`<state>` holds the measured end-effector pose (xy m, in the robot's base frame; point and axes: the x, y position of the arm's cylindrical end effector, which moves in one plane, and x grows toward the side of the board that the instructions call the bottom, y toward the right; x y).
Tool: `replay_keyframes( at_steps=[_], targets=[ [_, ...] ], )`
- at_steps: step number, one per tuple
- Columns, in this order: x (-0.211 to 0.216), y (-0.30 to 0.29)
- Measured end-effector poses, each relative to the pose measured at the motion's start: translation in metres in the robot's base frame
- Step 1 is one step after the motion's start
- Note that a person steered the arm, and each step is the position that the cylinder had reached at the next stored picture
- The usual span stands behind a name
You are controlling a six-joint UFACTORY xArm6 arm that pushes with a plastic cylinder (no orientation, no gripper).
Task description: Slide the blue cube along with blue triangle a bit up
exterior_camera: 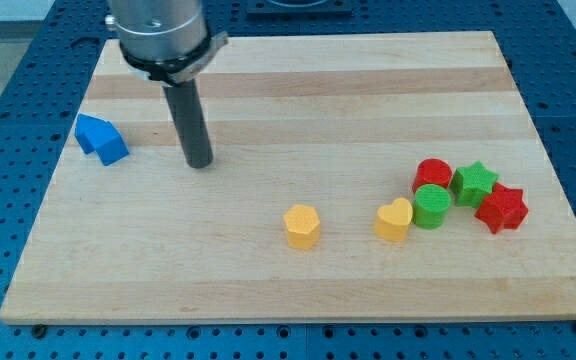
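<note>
Blue cube [114, 147] and blue triangle [90, 131] sat touching at surface [298, 290] left edge, upper part. My tip [200, 163] rested just right of them, apart, no contact. No claw on rig, only rod, so no open or closed state. Push up judged not started; tip needed below pair first. Yellow, green, red blocks well apart at right.
</note>
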<state>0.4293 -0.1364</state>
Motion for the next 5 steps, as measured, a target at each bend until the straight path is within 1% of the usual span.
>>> replay_keyframes(
  at_steps=[2,3,4,5],
  targets=[
    [0.004,-0.101],
    [0.004,-0.137],
    [0.004,-0.154],
    [0.006,-0.154]
  ],
)
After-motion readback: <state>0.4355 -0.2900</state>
